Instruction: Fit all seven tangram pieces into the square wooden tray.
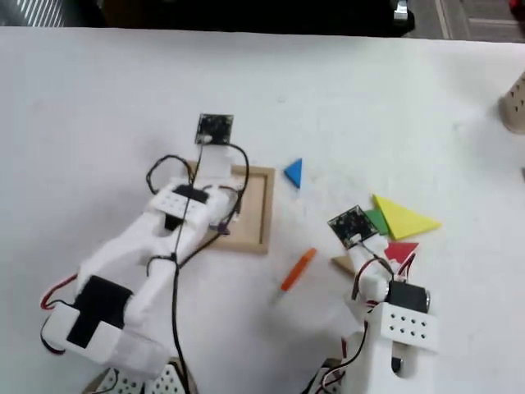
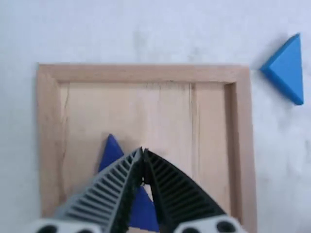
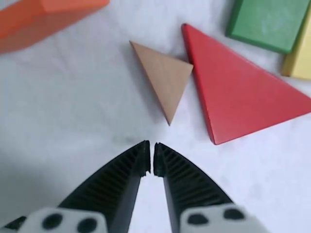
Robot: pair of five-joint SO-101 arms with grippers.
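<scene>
The left gripper point(image 2: 142, 170), jaws together, is hovering over a blue triangle point(image 2: 112, 153) lying in the tray point(image 2: 146, 73) by its near edge (probably nudging it). It should be sliding the piece flush into a corner. The right gripper point(image 3: 150, 162), also closed, is waiting beside the wood triangle point(image 3: 165, 77).

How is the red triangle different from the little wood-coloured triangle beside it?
The red triangle is painted red; the wood-coloured triangle is bare, pale wood. The red triangle is clearly bigger than the wood-coloured triangle. The red triangle sits by the green piece; the wood-coloured triangle sits nearer the orange piece. Both lie flat on the white table, almost touching, outside the tray.
</scene>
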